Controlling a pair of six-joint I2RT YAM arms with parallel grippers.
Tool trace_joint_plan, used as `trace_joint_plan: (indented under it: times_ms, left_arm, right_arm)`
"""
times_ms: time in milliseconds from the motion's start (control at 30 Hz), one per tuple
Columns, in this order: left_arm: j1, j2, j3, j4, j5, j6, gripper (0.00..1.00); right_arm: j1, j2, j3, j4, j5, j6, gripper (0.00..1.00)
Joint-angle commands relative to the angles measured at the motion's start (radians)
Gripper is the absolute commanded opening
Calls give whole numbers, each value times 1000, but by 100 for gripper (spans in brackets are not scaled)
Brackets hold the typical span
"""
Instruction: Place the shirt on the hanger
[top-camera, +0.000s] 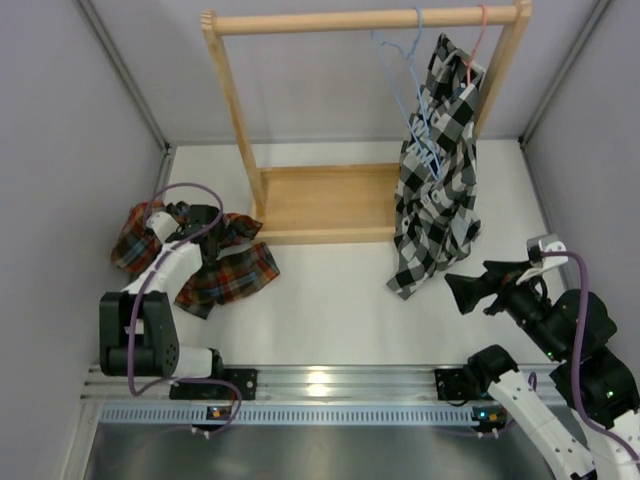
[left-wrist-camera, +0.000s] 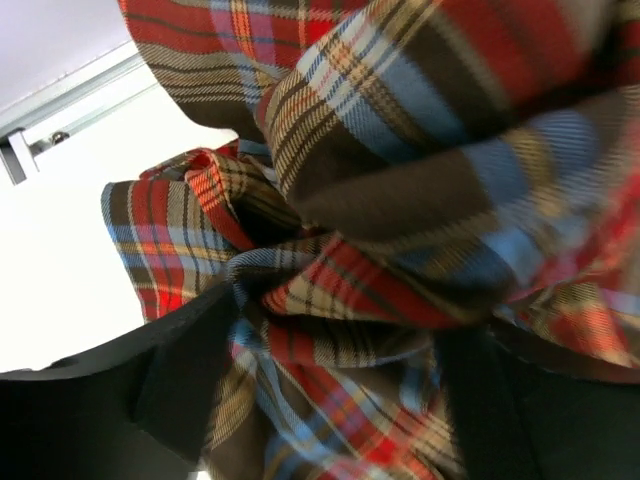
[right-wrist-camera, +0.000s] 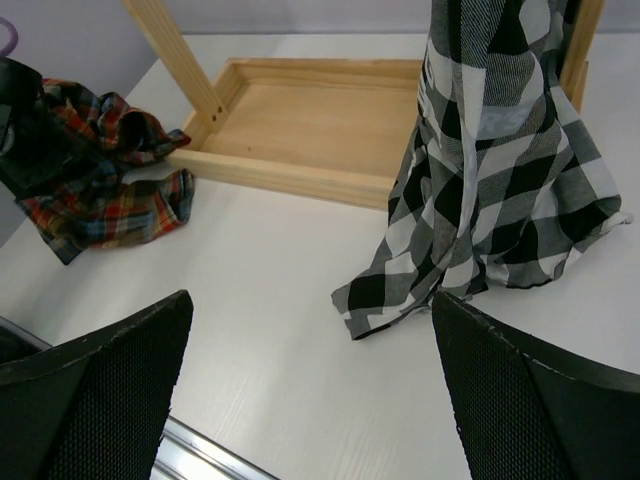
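Over at the left of the top view, the shirt lies in a soft, crumpled heap on the smooth white table, its red, orange, dark green and blue checks folded over one another. The left tool is right down in that heap. From the left wrist camera it's mostly plaid: woven cloth in thick puckered folds fills most of the frame, bunched between the two black fingers at the bottom corners. The jaws stand wide apart with fabric lying against both; whether they press on it, I can't tell.

Upper right of the top view, the hanger, a thin light-blue wire shape, hooks over the round rail of the pale wooden rack. Beside it a pink-red hanger carries a black-and-white checked shirt, draped limp with its hem on the table.

Lower right, the right tool hangs above bare table, its mesh-textured jaws fully spread and holding nothing, pointing toward the checked shirt.
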Motion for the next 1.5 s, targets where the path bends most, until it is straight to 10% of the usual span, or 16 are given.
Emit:
trace_joint_plan:
  times_ms: [0,167,367,600,867,967,1200,1467]
  left_arm:
    - [42,23,-47,143,-16,-12,66]
    - [48,-7,-23,174,47,66,0]
    - [39,-337,-13,171,270,289,0]
    - [34,-782,42,149,904,456,0]
    - [30,-635,285,149,1633,395,0]
    - [-82,-578,342,151,1577,392,0]
    - [-997,-323,399,162,820,522,0]
    - [-1035,-8,461,271,782,516,4]
  right_arm:
    - [6,-20,-14,93,-34,7,100]
    - [4,-14,-23,104,-48,15,99]
    - [6,-14,-17,104,-33,21,99]
    - [6,18,18,102,18,13,100]
    - [6,74,92,85,58,-21,99]
    - [6,110,92,84,29,-15,100]
    - [6,150,69,98,-37,15,99]
    - [6,123,130,-25,60,-5,99]
